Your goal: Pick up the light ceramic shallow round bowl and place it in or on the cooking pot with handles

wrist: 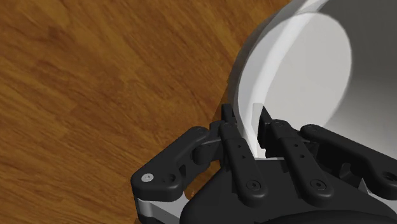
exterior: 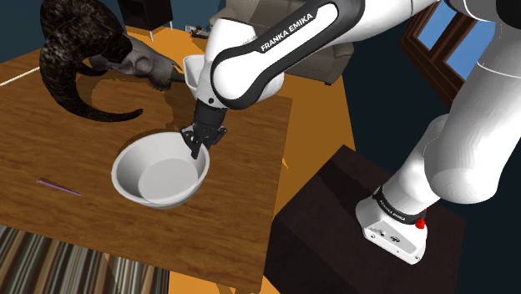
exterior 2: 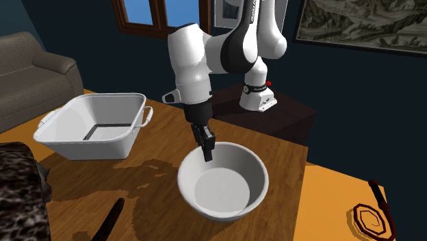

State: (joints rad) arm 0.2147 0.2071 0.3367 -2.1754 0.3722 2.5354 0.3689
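We grip the white bowl [exterior: 159, 179] with our hand [exterior: 198, 144] clamped across its rim, one finger inside, one outside, since that thin wall offers purchase, while it sits on the counter [exterior: 75, 142] near the handled pot [exterior 2: 102, 145].

A white bowl [exterior 2: 226, 195] sits upright on the wooden tabletop [exterior 2: 154, 179]. The white arm reaches down from the dark stand [exterior 2: 294, 116], and its black pincer [exterior 2: 207, 155] meets the bowl's rim on the side facing the stand. A white pot [exterior 2: 92, 142] with two handles stands apart from the bowl, towards this view's left. A thin dark stick [exterior 2: 109, 219] lies near the lower edge.
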